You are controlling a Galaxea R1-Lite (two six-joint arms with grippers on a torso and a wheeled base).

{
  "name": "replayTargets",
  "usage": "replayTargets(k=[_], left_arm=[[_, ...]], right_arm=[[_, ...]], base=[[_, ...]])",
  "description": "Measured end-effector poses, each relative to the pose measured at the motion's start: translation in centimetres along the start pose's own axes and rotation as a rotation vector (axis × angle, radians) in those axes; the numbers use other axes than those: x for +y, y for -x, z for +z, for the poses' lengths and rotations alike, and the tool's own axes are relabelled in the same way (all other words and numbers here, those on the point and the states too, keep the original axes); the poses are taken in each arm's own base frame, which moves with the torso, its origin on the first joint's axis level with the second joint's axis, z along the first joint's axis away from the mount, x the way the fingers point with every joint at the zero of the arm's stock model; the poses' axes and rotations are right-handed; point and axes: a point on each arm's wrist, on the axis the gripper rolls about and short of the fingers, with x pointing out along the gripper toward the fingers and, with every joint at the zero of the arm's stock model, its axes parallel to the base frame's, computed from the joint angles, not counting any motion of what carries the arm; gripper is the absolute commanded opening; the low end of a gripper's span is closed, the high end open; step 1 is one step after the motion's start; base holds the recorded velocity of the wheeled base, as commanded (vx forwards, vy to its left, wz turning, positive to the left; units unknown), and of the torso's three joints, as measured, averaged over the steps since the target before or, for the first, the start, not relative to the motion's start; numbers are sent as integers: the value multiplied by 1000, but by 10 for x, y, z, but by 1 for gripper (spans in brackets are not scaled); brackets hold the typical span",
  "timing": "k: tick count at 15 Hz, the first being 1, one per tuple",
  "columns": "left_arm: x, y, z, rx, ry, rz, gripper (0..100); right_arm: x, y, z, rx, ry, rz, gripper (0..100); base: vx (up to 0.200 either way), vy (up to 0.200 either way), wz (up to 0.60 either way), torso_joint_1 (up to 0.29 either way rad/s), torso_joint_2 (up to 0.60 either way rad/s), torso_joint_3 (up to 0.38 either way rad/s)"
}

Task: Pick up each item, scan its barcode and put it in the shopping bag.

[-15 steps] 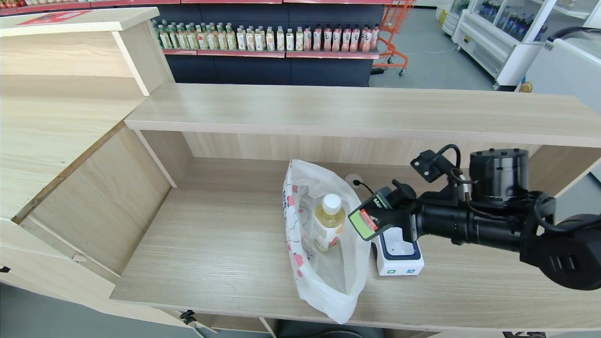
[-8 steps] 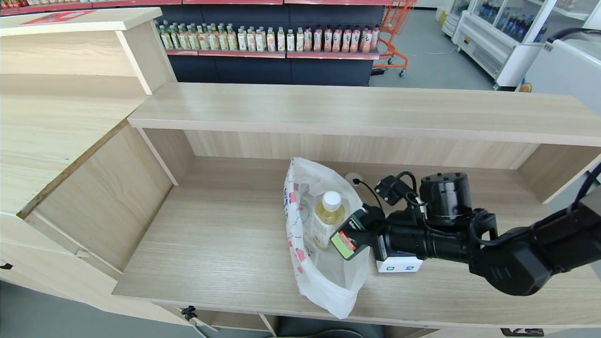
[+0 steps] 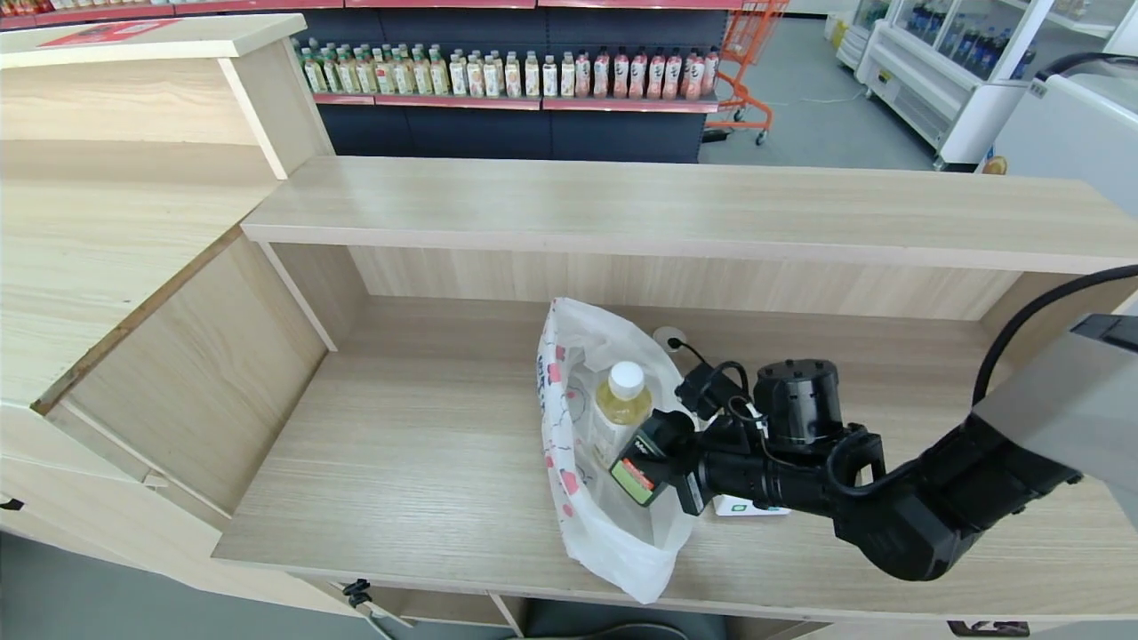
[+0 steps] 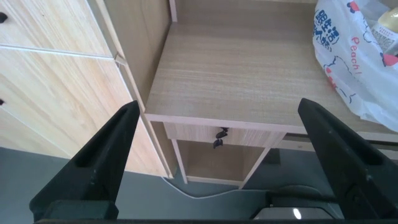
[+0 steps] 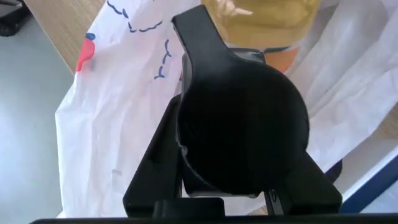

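A white shopping bag (image 3: 569, 498) with red and blue print stands open on the lower counter (image 3: 427, 480). Inside it stands a yellow drink bottle (image 3: 622, 404) with a white cap. My right gripper (image 3: 658, 455) is shut on a black container with a green and red label (image 3: 635, 473), held sideways in the bag's mouth just in front of the bottle. In the right wrist view the container's round black end (image 5: 242, 130) sits over the bag (image 5: 124, 106) and bottle (image 5: 267, 18). My left gripper (image 4: 219, 106) hangs open off the counter's front edge, left of the bag (image 4: 354, 68).
A white barcode scanner (image 3: 751, 508) sits on the counter right of the bag, mostly under my right arm, with its cable running to a hole in the counter (image 3: 669, 339). A raised shelf (image 3: 676, 209) overhangs the back. A wooden side wall (image 3: 196, 373) closes the left.
My right arm has moved left and down with the black container, from above the scanner into the bag's mouth. The bottle and bag have stayed put.
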Motion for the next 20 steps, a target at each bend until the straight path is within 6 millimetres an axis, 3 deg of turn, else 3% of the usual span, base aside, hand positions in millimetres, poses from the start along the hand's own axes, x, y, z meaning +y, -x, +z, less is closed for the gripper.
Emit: replayTargets(k=[1,5,8,11,13,16,18,20], left_arm=[[0,0,0,0,0,0,100],[0,0,0,0,0,0,100],[0,0,0,0,0,0,100],[0,0,0,0,0,0,100],[0,0,0,0,0,0,100],[0,0,0,-1,0,0,100],[0,0,0,0,0,0,100],[0,0,0,0,0,0,100]], right_arm=[[0,-1,-2,-3,1,0,100],[3,-2,-8,-9,-8,8,100],[1,2,8,-123,-121,3,100],[-8,22,22,-181,-154,-34,100],[-19,46,26,-204,-155,-88,100],[-27,103,28,-211,-136,-205,100],[-20,150,20,-181,-154,-329,100],[-2,195,-2,-146,-197,-476,100]], base=[[0,0,0,0,0,0],[0,0,0,0,0,0],[0,0,0,0,0,0],[0,0,0,0,0,0],[0,0,0,0,0,0],[0,0,0,0,0,0],[0,0,0,0,0,0],[0,0,0,0,0,0]])
